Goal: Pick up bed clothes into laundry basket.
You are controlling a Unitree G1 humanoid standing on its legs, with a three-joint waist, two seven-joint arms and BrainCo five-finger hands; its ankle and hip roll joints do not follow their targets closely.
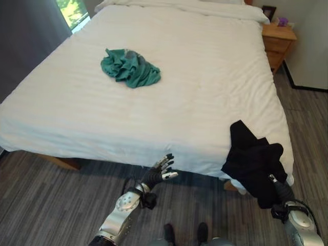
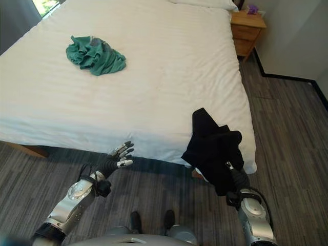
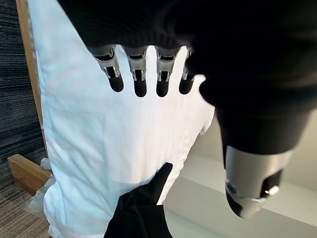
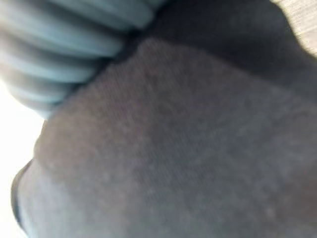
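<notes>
- A wide bed with a smooth white cover takes up most of the head views, standing on a grey wood-plank floor.
- A crumpled teal-green cloth garment lies on the bed's upper left part, well apart from both robot hands and touching nothing but the cover.
- A black cloth garment hangs at the bed's near right corner, draped over the edge of the white cover and down toward the floor.
- The right robot hand reaches up into the lower part of the black cloth garment from the lower right. Its fingers are buried in the fabric, closed and grasping the cloth. In the right wrist view dark fabric lies right against the camera.
- The left robot hand hovers in front of the bed's near edge, over the floor, released: its fingers are spread and straight and hold nothing. In the left wrist view its fingertips point at the hanging side of the white cover, with the black cloth garment showing beyond.
- A small light wooden bedside cabinet stands by the bed's far right corner, with a small purple object on top.
</notes>
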